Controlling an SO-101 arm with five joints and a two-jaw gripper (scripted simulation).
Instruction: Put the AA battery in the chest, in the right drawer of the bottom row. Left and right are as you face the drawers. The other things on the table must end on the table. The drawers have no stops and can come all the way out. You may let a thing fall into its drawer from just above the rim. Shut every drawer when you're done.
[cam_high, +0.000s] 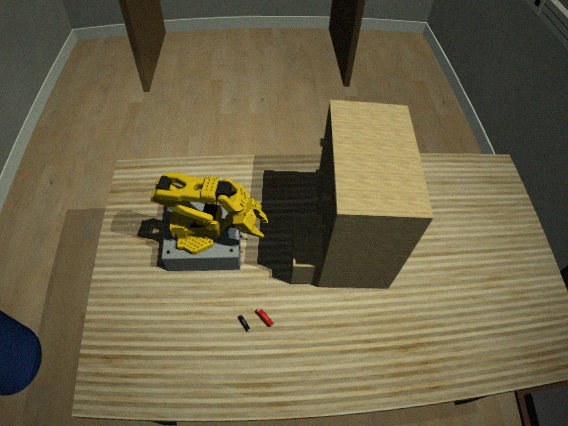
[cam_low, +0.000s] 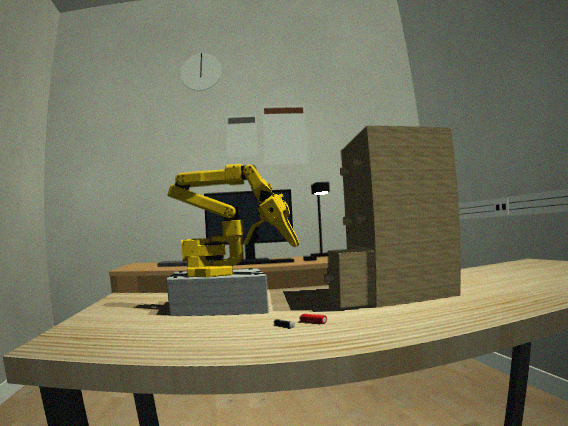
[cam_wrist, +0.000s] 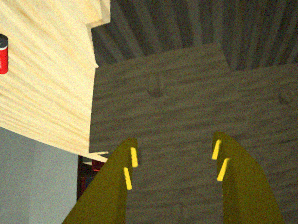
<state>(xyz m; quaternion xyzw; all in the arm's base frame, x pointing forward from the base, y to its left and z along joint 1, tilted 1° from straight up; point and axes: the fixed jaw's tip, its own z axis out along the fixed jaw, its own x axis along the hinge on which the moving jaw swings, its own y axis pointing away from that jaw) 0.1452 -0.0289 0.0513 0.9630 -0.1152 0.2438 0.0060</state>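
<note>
A black cylinder (cam_high: 244, 323) (cam_low: 284, 324) and a thicker red cylinder (cam_high: 264, 317) (cam_low: 313, 318) (cam_wrist: 3, 56) lie close together on the table; their labels are not readable. The wooden chest (cam_high: 382, 160) (cam_low: 415, 215) stands right of the arm. Its bottom right drawer (cam_high: 303, 274) (cam_low: 354, 280) sticks out partway; its inside is hidden. The drawer's knob (cam_wrist: 155, 87) shows in the wrist view. My gripper (cam_high: 265, 228) (cam_low: 297, 244) (cam_wrist: 175, 156) is partly open with nothing between its fingers. It hangs in the air in front of the chest, short of the drawer and about level with its top.
The arm's grey base block (cam_high: 201, 262) (cam_low: 217, 296) stands left of the chest, behind the two cylinders in the exterior view. A second knob (cam_wrist: 287, 96) shows on the neighbouring drawer front. The chest's shadow covers the table between base and chest. The table's front edge (cam_low: 225, 378) lies beyond the cylinders.
</note>
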